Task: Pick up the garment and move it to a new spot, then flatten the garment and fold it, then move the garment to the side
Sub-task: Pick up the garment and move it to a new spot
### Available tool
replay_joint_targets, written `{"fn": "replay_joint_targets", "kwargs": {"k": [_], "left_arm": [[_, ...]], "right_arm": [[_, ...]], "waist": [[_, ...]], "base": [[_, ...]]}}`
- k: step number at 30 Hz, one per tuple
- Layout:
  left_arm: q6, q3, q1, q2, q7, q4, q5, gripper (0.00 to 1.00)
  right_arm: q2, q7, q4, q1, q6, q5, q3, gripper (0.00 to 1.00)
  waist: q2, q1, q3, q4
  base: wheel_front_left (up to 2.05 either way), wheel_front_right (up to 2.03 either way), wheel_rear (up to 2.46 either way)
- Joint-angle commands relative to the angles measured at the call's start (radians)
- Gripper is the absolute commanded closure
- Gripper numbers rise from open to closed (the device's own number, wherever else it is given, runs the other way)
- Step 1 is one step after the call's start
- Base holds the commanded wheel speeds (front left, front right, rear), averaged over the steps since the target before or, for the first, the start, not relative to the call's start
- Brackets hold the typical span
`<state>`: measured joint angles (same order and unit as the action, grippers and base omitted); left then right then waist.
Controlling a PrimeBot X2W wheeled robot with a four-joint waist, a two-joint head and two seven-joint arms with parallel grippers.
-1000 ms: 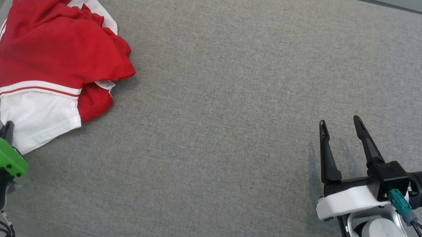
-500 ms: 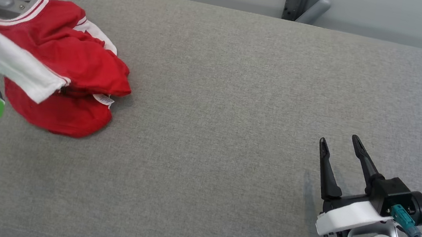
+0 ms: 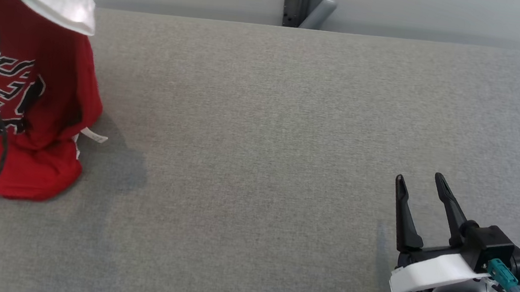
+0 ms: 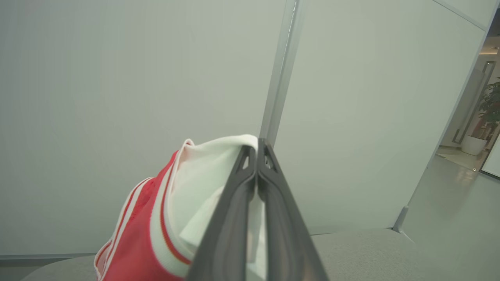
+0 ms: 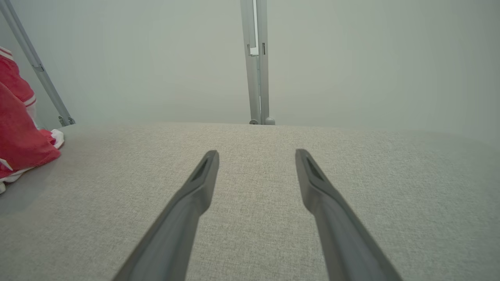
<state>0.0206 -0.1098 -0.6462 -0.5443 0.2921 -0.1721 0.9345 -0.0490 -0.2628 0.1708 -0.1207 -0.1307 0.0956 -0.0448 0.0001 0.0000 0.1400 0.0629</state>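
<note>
Clearly the left gripper (image 4: 256, 145) clamps the garment (image 3: 51, 90) by its white hem. The garment hangs long-axis down onto the worktop (image 3: 256, 175), and the spread, empty right gripper (image 3: 418, 180) stands well apart from it.

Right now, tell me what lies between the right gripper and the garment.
Just bare grey upholstered surface, nothing on it, between the right gripper and the garment, per the head view.

The grey woven surface (image 3: 257, 165) carries the red garment (image 3: 39, 163) at its left end (lower folds resting on it).
</note>
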Motion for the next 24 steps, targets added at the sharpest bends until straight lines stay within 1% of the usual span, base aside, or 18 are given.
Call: {"fn": "replay_joint_targets", "kwargs": {"k": [1, 2, 7, 13, 15, 20, 24], "left_arm": [[0.010, -0.021, -0.034, 0.013, 0.039, -0.044, 0.022, 1.00], [0.010, -0.021, -0.034, 0.013, 0.039, -0.044, 0.022, 1.00], [0.024, -0.093, -0.097, 0.034, 0.126, -0.113, 0.041, 1.00], [0.038, -0.178, -0.187, 0.093, 0.205, -0.140, 0.075, 1.00], [0.039, -0.205, -0.221, 0.106, 0.230, -0.139, 0.070, 1.00], [0.048, -0.260, -0.286, 0.131, 0.274, -0.086, 0.051, 1.00], [0.028, -0.307, -0.327, 0.131, 0.275, 0.019, -0.004, 1.00]], "right_arm": [[-0.003, -0.003, -0.005, 0.013, 0.000, 0.012, -0.005, 0.00], [-0.003, -0.003, -0.005, 0.013, 0.000, 0.012, -0.005, 0.00], [-0.003, -0.003, -0.008, 0.006, 0.000, 0.039, -0.016, 0.00], [-0.003, -0.003, -0.015, 0.002, 0.000, 0.060, -0.018, 0.00], [-0.003, -0.003, -0.018, -0.005, 0.000, 0.067, -0.020, 0.00], [-0.002, -0.003, -0.028, -0.023, 0.000, 0.102, -0.037, 0.00], [-0.002, -0.003, -0.037, -0.035, 0.000, 0.133, -0.050, 0.00]], "waist": [[-0.0001, 0.0000, -0.008, -0.076], [-0.0001, 0.0000, -0.008, -0.076], [-0.0001, 0.0000, -0.005, -0.157], [-0.0001, 0.0000, 0.010, -0.253], [-0.0001, 0.0000, 0.022, -0.287], [-0.0001, 0.0000, 0.067, -0.379], [-0.0001, 0.0000, 0.111, -0.450]], "base": [[0.00, 0.00, 0.00], [0.00, 0.00, 0.00], [0.00, 0.00, 0.00], [0.00, 0.00, 0.00], [0.00, 0.00, 0.00], [0.00, 0.00, 0.00], [0.00, 0.00, 0.00]]}}
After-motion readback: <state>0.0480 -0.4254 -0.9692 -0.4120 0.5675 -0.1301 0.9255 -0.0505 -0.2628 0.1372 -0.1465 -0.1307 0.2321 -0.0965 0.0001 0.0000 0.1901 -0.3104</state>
